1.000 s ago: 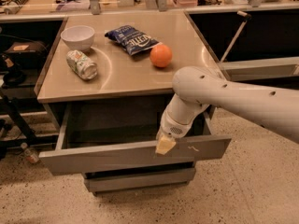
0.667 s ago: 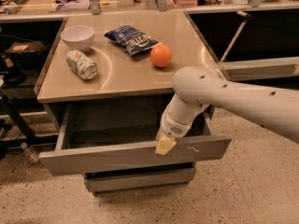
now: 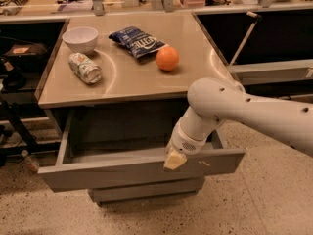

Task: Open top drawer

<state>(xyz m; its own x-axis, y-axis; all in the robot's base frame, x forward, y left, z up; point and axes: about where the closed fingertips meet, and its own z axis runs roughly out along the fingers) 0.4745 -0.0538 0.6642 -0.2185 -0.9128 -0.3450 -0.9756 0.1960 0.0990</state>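
The top drawer (image 3: 98, 173) is a wide grey metal drawer pulled well out from under the counter. Its slanted front panel has pale scratch marks right of centre, and its shallow grey tray (image 3: 117, 153) looks bare. My gripper (image 3: 174, 159) hangs from the white arm at the top edge of the drawer's front panel, right of centre. A pale fingertip (image 3: 173, 161) lies against the front lip. A narrower grey drawer (image 3: 146, 190) shows below it.
On the counter top (image 3: 137, 77) stand a white bowl (image 3: 80, 38), a crushed can (image 3: 84, 67), a blue chip bag (image 3: 137, 41) and an orange (image 3: 167, 58). Dark shelving stands to the left and right. Speckled floor lies in front.
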